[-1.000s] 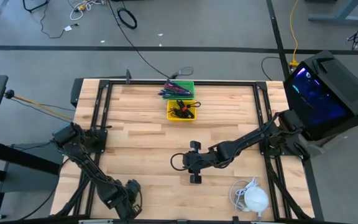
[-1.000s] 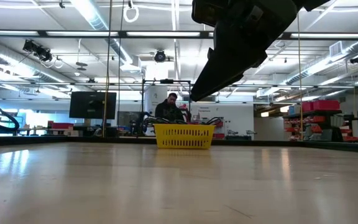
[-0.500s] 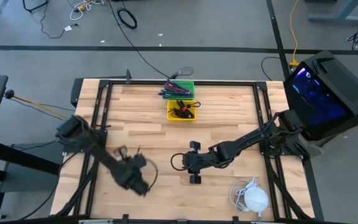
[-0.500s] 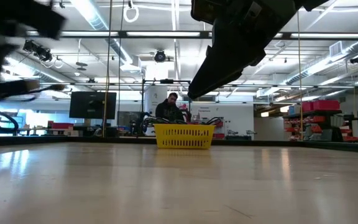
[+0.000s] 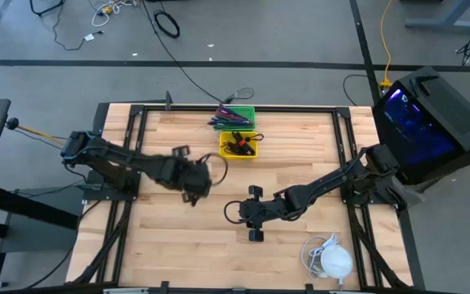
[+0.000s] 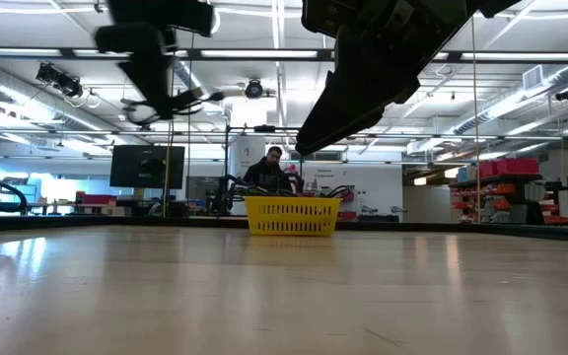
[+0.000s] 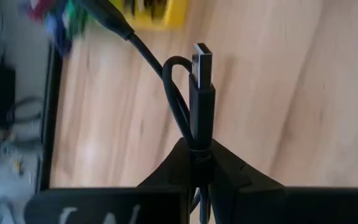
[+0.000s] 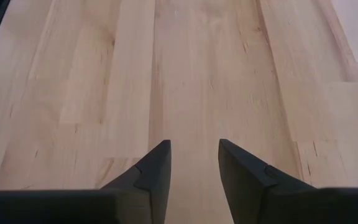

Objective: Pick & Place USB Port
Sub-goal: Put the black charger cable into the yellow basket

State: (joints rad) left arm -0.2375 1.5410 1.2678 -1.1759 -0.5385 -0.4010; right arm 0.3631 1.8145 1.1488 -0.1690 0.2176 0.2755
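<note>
My left gripper [image 5: 195,180] is shut on a black USB cable [image 7: 174,93] and is raised over the table's middle left, near the yellow basket [image 5: 239,145]. The cable's metal plug [image 7: 202,61] sticks out past the fingertips. In the low view the left gripper [image 6: 156,49] is blurred, high on the left. My right gripper [image 5: 253,212] is open and empty above bare wood at the table's middle; the right wrist view [image 8: 192,168] shows it too. The yellow basket stands on the table at the far middle, with a green basket [image 5: 235,117] behind it. My left gripper pinches the black moulded body of the plug [image 7: 201,134] between its two fingers. The plug lies along the fingers and points away from them. The cable bends back in a loop [image 7: 169,74] beside the plug. It hangs slack and is lifted clear of the table.
The yellow basket holds dark cables and the green one coloured pens. A white object with a white cord [image 5: 331,260] lies at the near right. A black frame [image 5: 133,147] runs along the table's sides. A person [image 6: 269,168] sits far behind the table.
My left gripper has swung from the table's near left corner up and toward the far edge and the right, toward the yellow basket. It is blurred in the half-second-old frames. My right arm has kept still.
</note>
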